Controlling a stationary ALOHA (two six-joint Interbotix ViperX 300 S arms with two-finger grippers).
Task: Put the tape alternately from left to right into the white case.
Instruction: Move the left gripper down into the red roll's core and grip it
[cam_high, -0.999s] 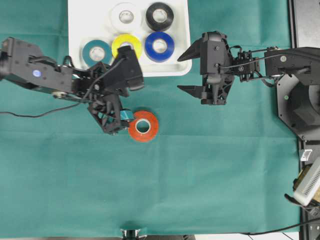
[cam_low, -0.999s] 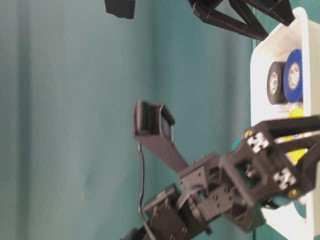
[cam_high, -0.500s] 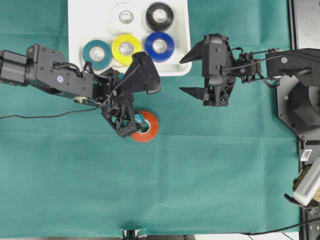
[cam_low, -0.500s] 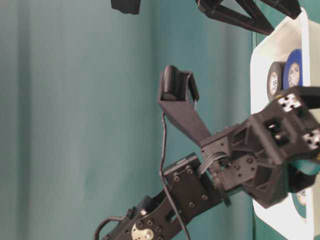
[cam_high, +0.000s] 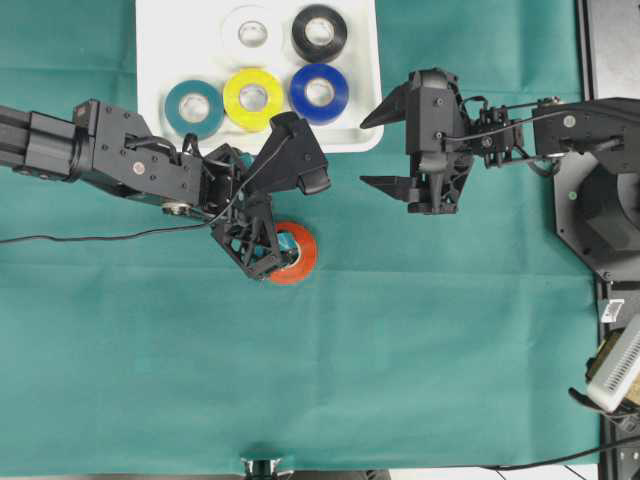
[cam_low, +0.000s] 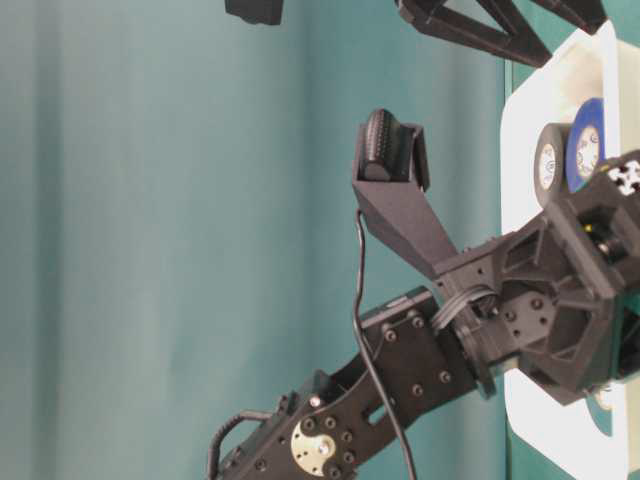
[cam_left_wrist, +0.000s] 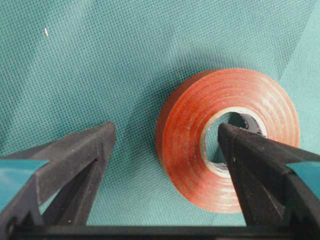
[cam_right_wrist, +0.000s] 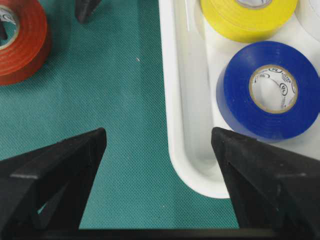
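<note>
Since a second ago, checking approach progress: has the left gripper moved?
Yes. In the overhead view the left gripper has shifted rightward, away from the white case, and now straddles the orange-red roll.

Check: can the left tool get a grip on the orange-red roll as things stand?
Probably yes. The left tool is open over the orange-red roll, which lies flat on the green cloth: one finger is over its core, the other outside its wall. Nothing blocks it.

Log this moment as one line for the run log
left tool: open, one finger in orange-red roll core | right tool: open, idle | white case: five rolls
</note>
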